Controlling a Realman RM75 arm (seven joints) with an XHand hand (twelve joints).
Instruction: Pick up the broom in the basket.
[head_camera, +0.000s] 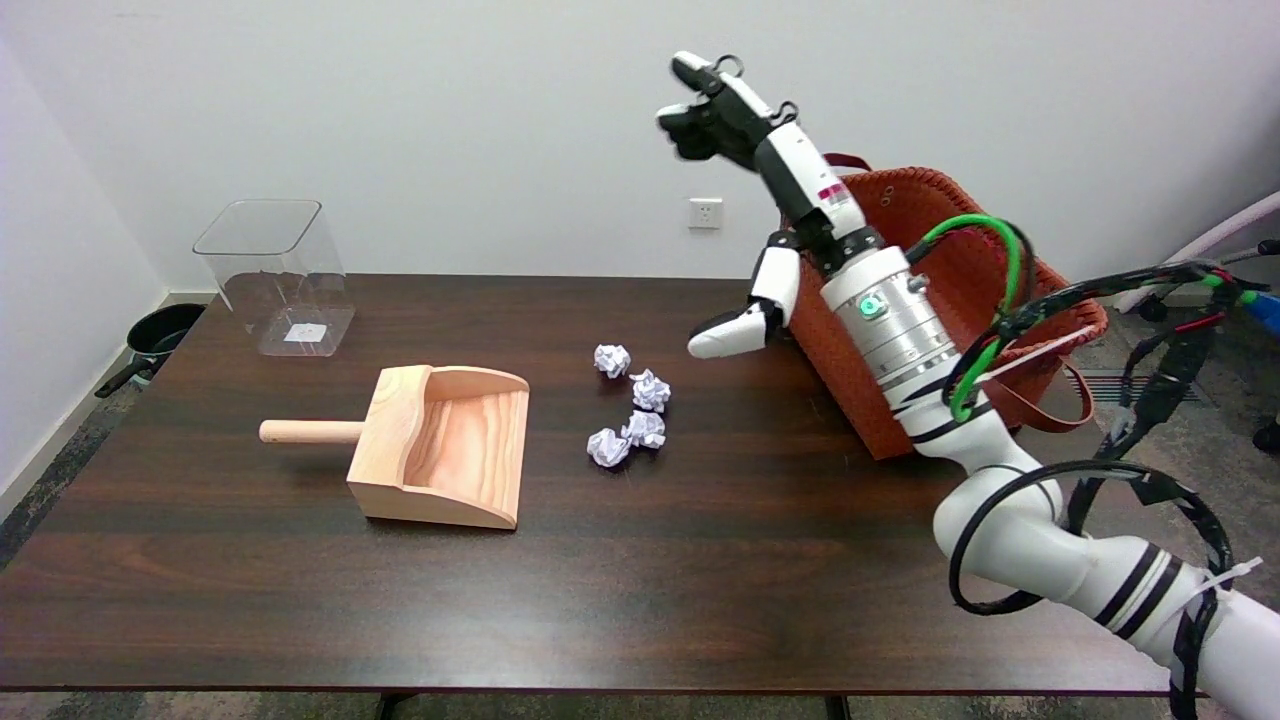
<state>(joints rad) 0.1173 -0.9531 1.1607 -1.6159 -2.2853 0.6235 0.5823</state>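
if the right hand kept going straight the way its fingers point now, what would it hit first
Nothing on the table, it seems: the right hand points up and away, left of the basket. Only the white wall lies beyond, though depth is unclear.

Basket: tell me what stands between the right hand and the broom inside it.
The broom cannot be seen; the basket's woven near wall and the forearm hide the inside. The right hand is raised at the basket's left rim, fingers apart, holding nothing. Only the wall and rim visibly lie between.
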